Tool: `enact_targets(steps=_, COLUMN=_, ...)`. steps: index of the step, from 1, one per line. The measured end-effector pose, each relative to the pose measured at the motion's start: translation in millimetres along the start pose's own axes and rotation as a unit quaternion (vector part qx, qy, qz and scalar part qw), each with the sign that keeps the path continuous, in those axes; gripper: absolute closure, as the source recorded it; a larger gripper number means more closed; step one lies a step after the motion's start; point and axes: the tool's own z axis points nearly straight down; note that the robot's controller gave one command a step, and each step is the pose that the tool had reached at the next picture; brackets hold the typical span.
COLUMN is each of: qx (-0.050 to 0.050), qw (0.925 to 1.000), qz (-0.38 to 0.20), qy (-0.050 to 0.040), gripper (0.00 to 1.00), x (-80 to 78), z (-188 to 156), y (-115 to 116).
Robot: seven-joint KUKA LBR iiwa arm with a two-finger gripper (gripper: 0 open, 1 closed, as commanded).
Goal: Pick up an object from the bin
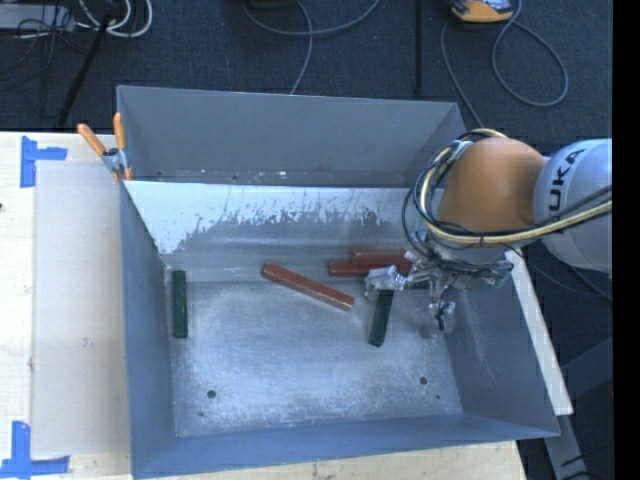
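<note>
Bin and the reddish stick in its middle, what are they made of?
Bin: grey metal sheet, dull, scuffed pale on the floor and back wall. Reddish stick: probably painted wood or plastic, matt, even colour; the look leaves it open.

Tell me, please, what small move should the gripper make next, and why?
Probably a small shift toward the view's left, to centre over the dark green stick, before descending. The gripper hangs at the bin's right side; that stick's upper end lies just beside it, slightly off centre.
</note>
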Motion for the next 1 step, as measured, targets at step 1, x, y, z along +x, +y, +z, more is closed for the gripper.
enact_targets(steps=1, qx=0.001, qw=1.0, qz=0.002, qy=-0.0012, gripper=0.0, x=-0.5, z=0.4, y=0.2)
